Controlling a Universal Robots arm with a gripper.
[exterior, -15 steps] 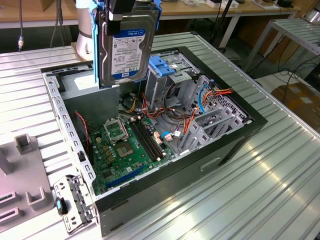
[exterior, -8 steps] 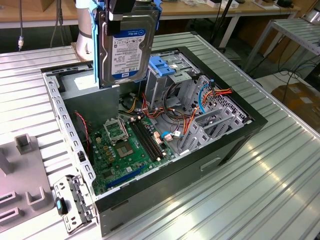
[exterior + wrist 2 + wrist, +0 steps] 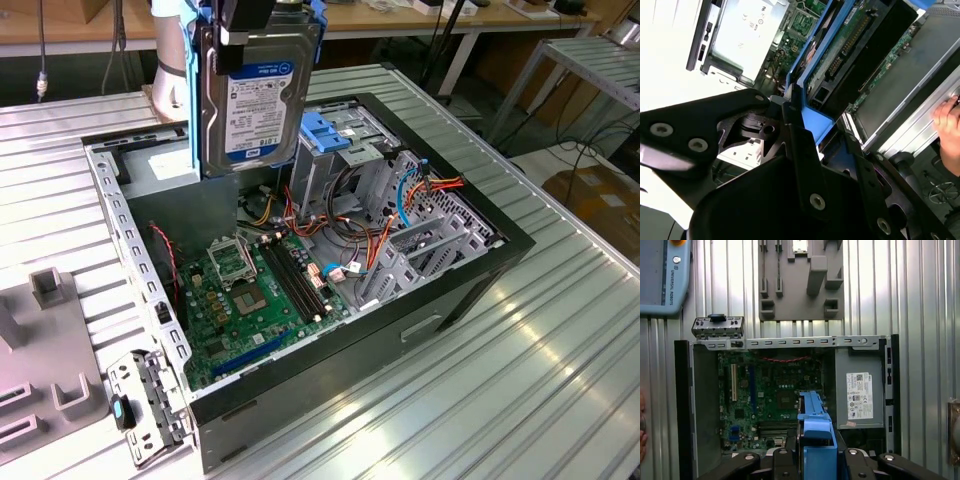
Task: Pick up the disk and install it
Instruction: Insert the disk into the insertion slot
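Nearest the exterior camera lies a loose metal bracket (image 3: 148,405) on the rim of the open computer case (image 3: 440,310). Over the case's far end the gripper (image 3: 250,28) is clamped on the disk (image 3: 255,100). It hangs upright, label outward, clear of the motherboard (image 3: 250,290) and near the drive cage (image 3: 335,140) with its blue handle. Held on edge like this, it looks posed to enter a bay edgewise; it is not yet seated.

In the second wrist view the black fingers (image 3: 792,115) pinch the disk across its flat faces at the blue-railed end. The grip thus falls on the disk's metal face and spares the circuit board (image 3: 842,50) on the underside. A person's hand (image 3: 947,120) shows by the table's edge, well apart from the disk.

In the first wrist view the rail juts from the gripper over the open case, with the power-supply box (image 3: 860,395) to one side. A grey fixture plate (image 3: 800,280) lies on the table beyond the case, untouched.
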